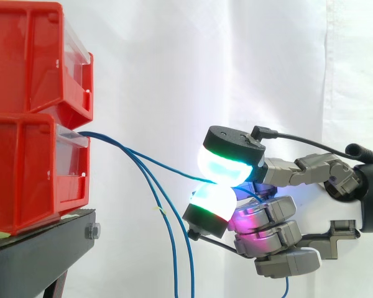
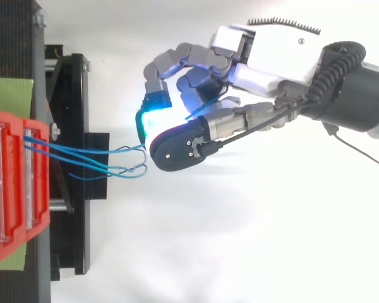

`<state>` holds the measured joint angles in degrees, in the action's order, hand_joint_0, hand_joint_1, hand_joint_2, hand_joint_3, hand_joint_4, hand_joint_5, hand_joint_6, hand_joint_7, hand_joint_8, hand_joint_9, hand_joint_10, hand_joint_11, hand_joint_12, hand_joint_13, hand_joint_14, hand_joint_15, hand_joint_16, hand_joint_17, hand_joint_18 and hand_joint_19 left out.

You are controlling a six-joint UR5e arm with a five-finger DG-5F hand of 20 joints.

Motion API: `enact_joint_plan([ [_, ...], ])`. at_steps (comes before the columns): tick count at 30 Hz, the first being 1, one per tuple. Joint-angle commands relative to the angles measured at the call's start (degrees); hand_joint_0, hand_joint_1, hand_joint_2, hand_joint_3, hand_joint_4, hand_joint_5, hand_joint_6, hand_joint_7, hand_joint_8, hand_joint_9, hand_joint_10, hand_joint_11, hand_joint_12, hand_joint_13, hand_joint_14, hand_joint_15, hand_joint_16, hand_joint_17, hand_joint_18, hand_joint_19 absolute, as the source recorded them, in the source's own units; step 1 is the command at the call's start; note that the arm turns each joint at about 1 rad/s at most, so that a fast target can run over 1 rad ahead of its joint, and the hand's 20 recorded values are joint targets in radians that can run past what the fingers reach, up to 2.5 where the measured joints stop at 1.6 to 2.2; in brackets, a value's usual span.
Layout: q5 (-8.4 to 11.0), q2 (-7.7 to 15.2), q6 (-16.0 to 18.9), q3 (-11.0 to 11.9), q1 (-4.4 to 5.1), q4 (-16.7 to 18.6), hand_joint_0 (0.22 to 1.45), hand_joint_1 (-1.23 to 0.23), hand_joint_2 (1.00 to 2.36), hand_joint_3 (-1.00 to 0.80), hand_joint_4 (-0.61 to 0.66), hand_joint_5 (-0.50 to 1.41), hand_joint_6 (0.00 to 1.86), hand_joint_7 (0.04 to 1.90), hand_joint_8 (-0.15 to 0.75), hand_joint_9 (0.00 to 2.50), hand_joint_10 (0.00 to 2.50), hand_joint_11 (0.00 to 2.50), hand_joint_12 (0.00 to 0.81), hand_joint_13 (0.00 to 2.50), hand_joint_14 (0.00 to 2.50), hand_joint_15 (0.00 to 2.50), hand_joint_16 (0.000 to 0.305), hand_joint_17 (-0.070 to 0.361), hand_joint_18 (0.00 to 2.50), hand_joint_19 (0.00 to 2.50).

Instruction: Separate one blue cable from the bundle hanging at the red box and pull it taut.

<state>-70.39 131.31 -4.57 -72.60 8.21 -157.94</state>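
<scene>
Several thin blue cables come out of the front of the lower red bin (image 1: 25, 174). Two of them (image 1: 188, 248) hang down in a long curve toward the bottom of the side view. One blue cable (image 1: 161, 162) runs apart from them, slanting rightward in a nearly straight line to my hand (image 1: 233, 146). The hand comes in from the right, and two glowing fingertips (image 1: 214, 198) pinch this cable between them. The cable's free end dangles below the hand (image 1: 286, 287). From above, the hand (image 2: 265, 69) sits right of the bins, and the cables (image 2: 117, 168) fan toward it.
A second red bin (image 1: 25, 56) is stacked on the lower one. Both stand on a black stand (image 1: 37, 248) at the left, also seen from above (image 2: 82, 189). A white curtain hangs behind.
</scene>
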Motion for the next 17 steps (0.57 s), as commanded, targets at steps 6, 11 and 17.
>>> enact_joint_plan([
  [6, -0.01, 0.0, 0.0, 0.0, -0.04, 0.0, 0.80, -0.74, 1.02, -0.29, 0.10, -0.18, 0.98, 1.43, 0.262, 0.74, 2.42, 1.40, 0.296, 0.75, 2.50, 1.78, 0.023, 0.051, 1.35, 1.95],
  [11, 0.07, 0.0, 0.0, 0.0, 0.05, 0.0, 0.80, -0.74, 1.02, -0.29, 0.10, -0.18, 0.98, 1.42, 0.260, 0.74, 2.43, 1.40, 0.296, 0.75, 2.50, 1.78, 0.023, 0.052, 1.35, 1.95],
  [17, -0.01, 0.0, 0.0, 0.0, -0.04, 0.0, 0.80, -0.74, 1.02, -0.29, 0.10, -0.18, 0.98, 1.43, 0.261, 0.74, 2.43, 1.41, 0.305, 0.75, 2.50, 1.78, 0.023, 0.052, 1.35, 1.95],
])
